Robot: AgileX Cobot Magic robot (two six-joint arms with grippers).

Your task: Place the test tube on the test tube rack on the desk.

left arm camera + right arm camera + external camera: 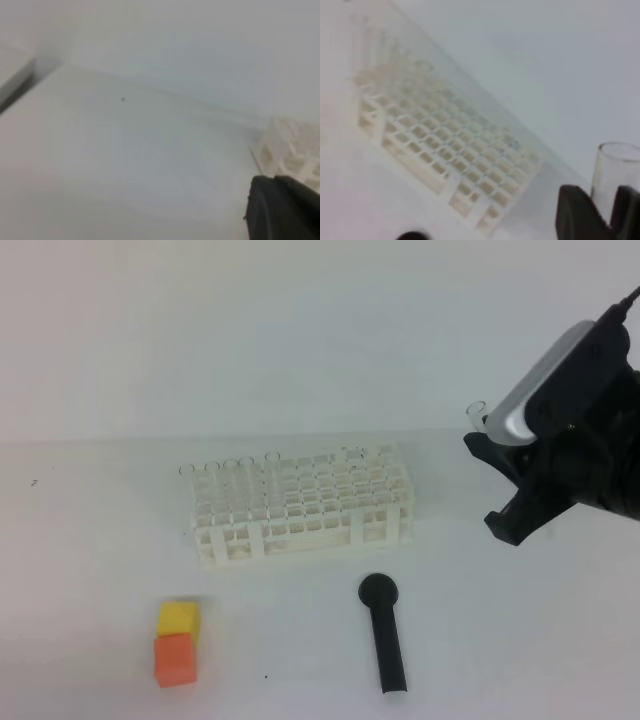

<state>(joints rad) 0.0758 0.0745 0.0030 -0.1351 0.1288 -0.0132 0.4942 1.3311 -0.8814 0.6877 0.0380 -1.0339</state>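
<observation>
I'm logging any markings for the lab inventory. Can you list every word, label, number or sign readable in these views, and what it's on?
None can be read.
test tube rack: plain white, no lettering shows; blurred in the right wrist view.
test tube, held in the right gripper: clear glass, no marks visible.
yellow block, orange block, black tool: unmarked.
desk: only tiny dark specks.

This is looking like a lab bench: a white test tube rack (300, 504) with rows of square holes is standing on a plain white desk (90, 540) against a bare white wall (250, 330). A clear glass test tube (612, 175) is showing by a black robot gripper (600, 212), while small yellow and orange blocks (177, 642) are sitting nearby like practice props.
</observation>
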